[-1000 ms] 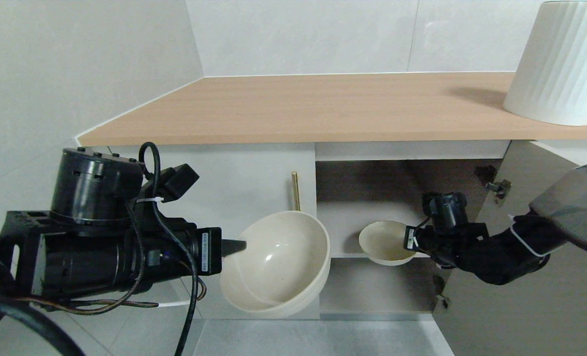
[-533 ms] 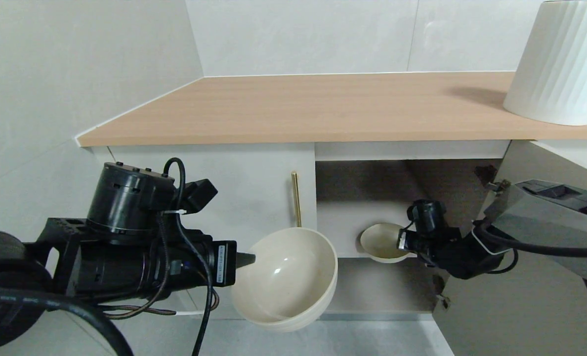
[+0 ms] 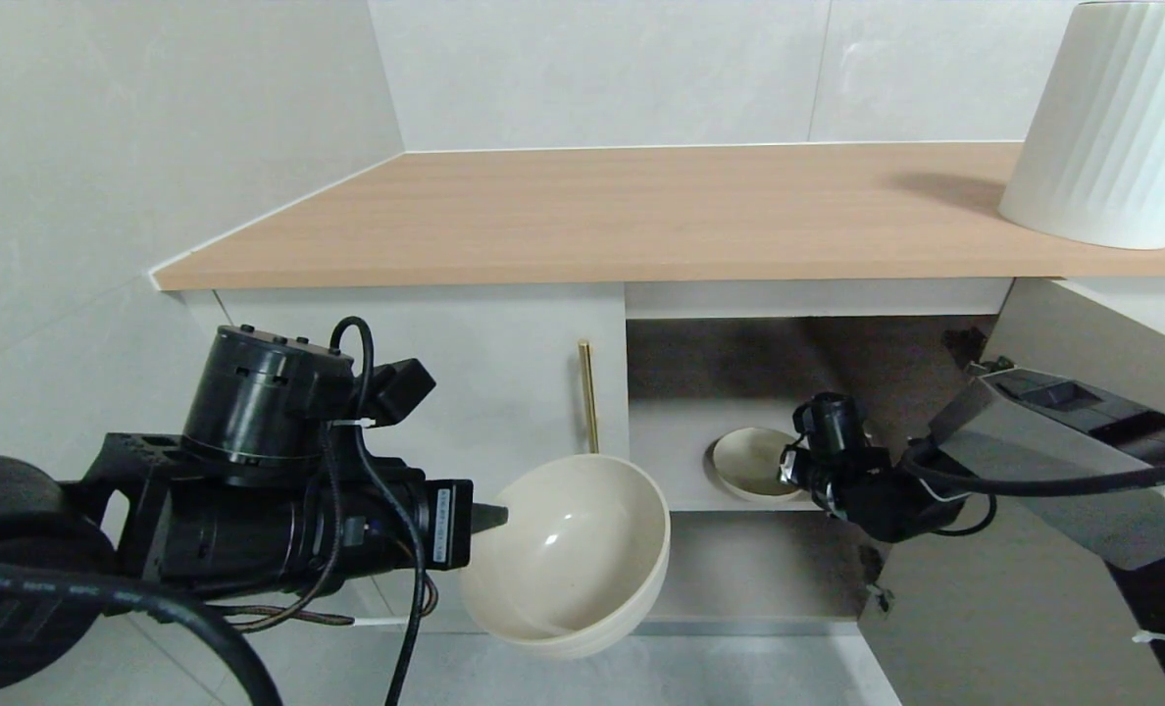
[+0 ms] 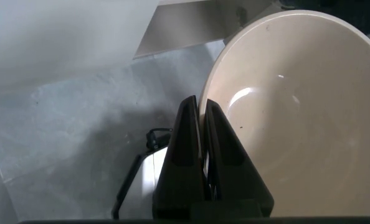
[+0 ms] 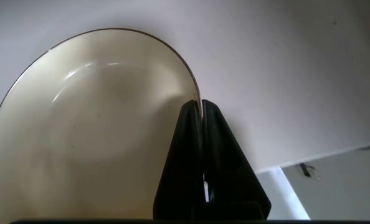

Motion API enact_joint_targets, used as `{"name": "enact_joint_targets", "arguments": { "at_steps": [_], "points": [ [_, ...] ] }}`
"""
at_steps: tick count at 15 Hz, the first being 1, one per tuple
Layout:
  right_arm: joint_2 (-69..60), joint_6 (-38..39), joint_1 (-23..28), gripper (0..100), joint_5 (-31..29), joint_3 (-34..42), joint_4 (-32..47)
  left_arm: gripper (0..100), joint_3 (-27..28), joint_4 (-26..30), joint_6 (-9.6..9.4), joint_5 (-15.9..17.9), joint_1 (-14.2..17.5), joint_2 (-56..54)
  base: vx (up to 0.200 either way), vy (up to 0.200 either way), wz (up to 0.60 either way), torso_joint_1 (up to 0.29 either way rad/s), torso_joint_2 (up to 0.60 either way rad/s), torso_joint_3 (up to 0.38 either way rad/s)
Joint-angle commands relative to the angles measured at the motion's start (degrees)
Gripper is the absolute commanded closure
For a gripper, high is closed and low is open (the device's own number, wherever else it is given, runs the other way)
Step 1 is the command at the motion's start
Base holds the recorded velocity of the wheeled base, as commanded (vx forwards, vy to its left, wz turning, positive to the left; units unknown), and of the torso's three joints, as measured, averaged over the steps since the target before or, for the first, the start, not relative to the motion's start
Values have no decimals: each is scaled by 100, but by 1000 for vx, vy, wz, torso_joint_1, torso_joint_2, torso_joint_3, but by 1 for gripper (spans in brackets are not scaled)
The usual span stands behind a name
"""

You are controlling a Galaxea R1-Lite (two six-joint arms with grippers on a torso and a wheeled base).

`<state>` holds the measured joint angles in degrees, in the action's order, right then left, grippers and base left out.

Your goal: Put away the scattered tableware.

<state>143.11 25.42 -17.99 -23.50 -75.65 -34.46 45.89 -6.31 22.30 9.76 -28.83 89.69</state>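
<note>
Pinching rims, left fingers (image 4: 186, 143) hold large bowl (image 3: 568, 554) tilted mouth-up; right fingers (image 5: 188, 149), small bowl (image 3: 749, 463), seemingly likewise.

A white ribbed container (image 3: 1102, 127) stands at the right end of the wooden surface (image 3: 592, 216), with a pale tiled wall (image 3: 592, 69) behind. Below, an upright brass handle (image 3: 588, 392) sits on the closed cabinet door (image 3: 504, 343), above grey floor (image 3: 690, 677).

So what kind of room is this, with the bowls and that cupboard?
Probably a kitchen: a wooden countertop against a tiled wall, an open cupboard under it, and tableware, a large bowl and a small bowl.
</note>
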Motion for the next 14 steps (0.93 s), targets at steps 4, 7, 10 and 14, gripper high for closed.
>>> {"name": "enact_joint_targets", "arguments": {
  "at_steps": [4,7,10,14],
  "points": [
    [183,77,6,100,-14,-301,27,100,-9,7,3,-1,0,14,0,0,0,0,0,0],
    [253,113,68,0,-14,-503,89,100,-9,7,3,-1,0,14,0,0,0,0,0,0],
    [279,280,112,0,-23,-644,124,100,-9,-1,3,-1,0,14,0,0,0,0,0,0],
    [-213,490,129,0,-58,-345,212,100,35,-10,-6,-18,0,146,0,0,0,0,0,0]
  ]
}}
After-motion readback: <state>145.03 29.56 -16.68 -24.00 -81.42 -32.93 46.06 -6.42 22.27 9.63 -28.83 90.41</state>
